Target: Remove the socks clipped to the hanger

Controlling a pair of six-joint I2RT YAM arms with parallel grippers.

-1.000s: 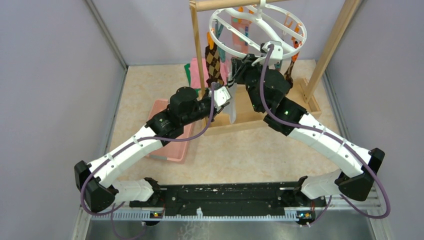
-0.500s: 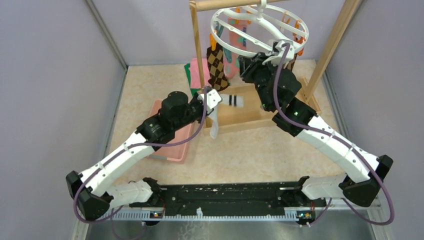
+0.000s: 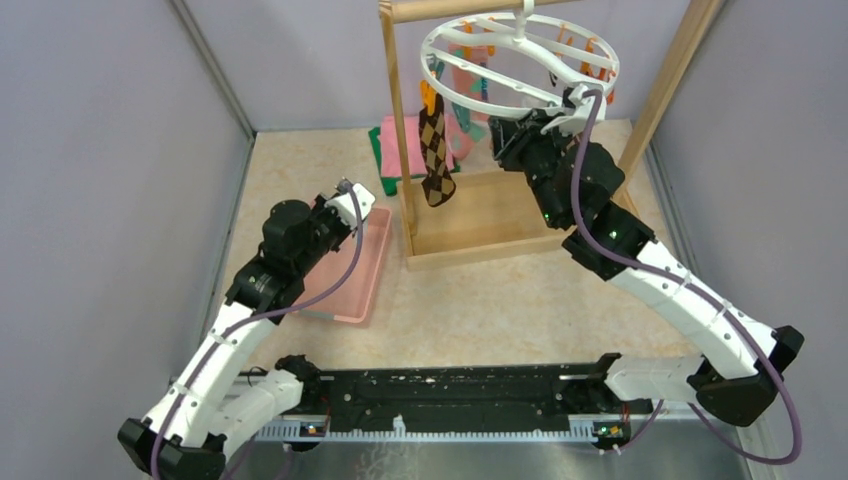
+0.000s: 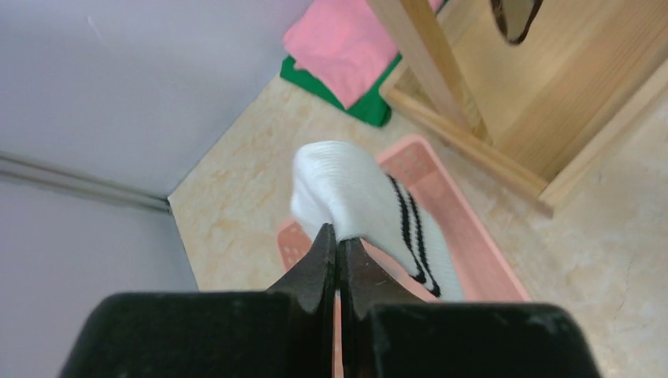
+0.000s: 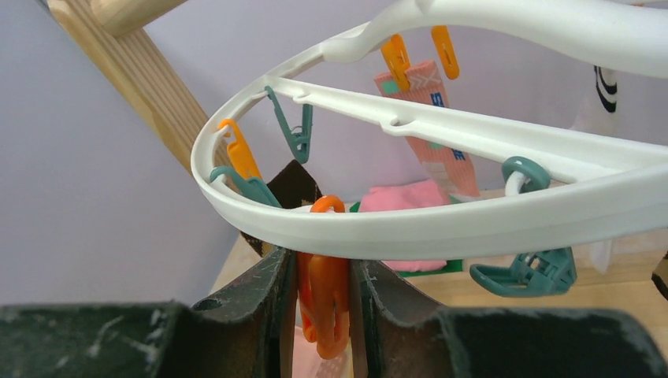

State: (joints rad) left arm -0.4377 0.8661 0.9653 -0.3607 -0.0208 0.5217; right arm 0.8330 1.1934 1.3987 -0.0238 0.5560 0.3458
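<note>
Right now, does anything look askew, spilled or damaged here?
Nothing looks damaged or spilled. The right hand is closed on an orange clip under the rim of the hanger; the left hand pinches a striped white sock by the pink basket. An argyle sock hangs clipped.

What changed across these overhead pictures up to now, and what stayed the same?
The left gripper, shut on the striped white sock, drew back leftward from the hanger to above the pink basket. The right gripper shifted right along its rim and pinches an orange clip. The argyle sock stayed clipped, the wooden rack unmoved.
</note>
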